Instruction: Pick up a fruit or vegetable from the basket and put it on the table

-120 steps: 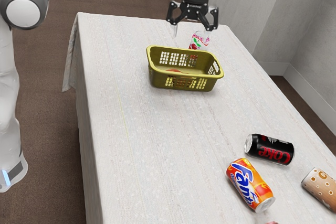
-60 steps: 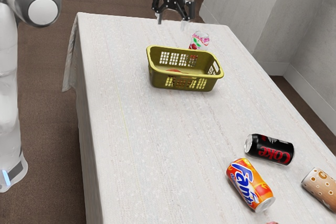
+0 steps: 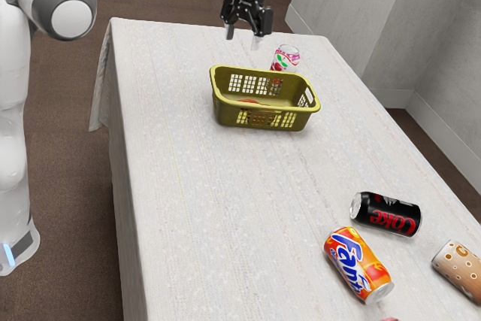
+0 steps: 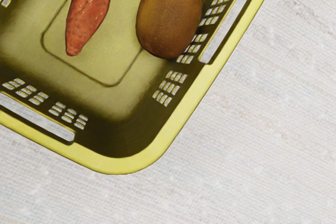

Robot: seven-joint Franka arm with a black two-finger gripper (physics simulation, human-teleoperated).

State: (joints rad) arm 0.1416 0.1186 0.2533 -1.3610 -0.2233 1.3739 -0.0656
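Where basket wall (image 4: 194,72) flanks kiwi (image 4: 169,15), gap opposite

The basket (image 4: 119,166) looks like smooth plastic, with a rough, matt sweet potato (image 4: 88,14) and a finely grained kiwi (image 4: 169,14) inside it, woven matt cloth (image 3: 203,201) beneath, and a glossy metal Fanta can (image 3: 358,264) well apart.

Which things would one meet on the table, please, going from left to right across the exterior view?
Green basket → orange Fanta can → black Coke can → spotted brown can
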